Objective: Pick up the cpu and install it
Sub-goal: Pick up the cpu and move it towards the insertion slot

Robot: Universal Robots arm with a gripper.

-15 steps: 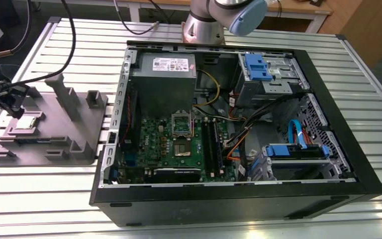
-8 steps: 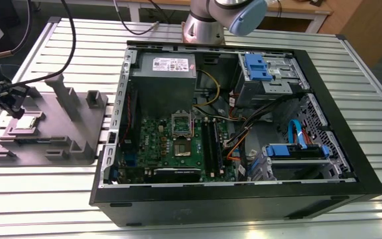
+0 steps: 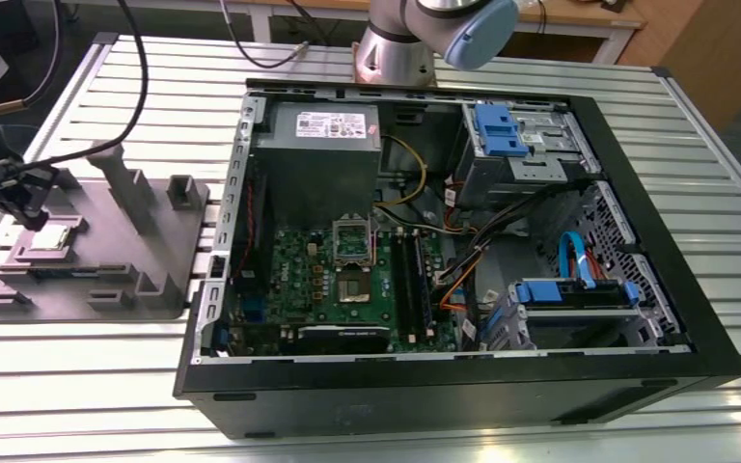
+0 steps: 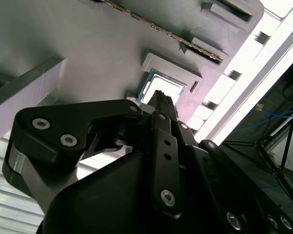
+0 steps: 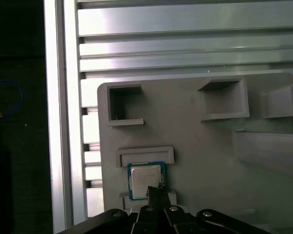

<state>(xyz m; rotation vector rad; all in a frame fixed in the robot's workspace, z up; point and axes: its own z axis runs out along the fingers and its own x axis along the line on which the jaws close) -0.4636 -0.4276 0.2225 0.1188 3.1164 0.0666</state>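
The cpu [image 5: 146,178], a small silver-topped square with a thin greenish rim, lies flat in a shallow recess of the grey tray [image 5: 210,161]. It also shows in the second wrist view [image 4: 161,87] and at the exterior view's left [image 3: 59,232]. My gripper [image 5: 156,191] hangs just over the cpu's edge with its black fingertips pressed together and nothing between them. In the exterior view the gripper [image 3: 32,210] stands above the tray [image 3: 88,289], a little short of the chip. The second wrist view has the gripper [image 4: 162,99] tip close to the cpu.
An open computer case [image 3: 461,386] lies at the exterior view's right. Its green motherboard carries the open silver socket frame [image 3: 351,241] and black memory sticks [image 3: 409,280]. Upright grey posts [image 3: 132,193] rise from the tray beside the gripper. Everything rests on a slatted metal table [image 3: 88,386].
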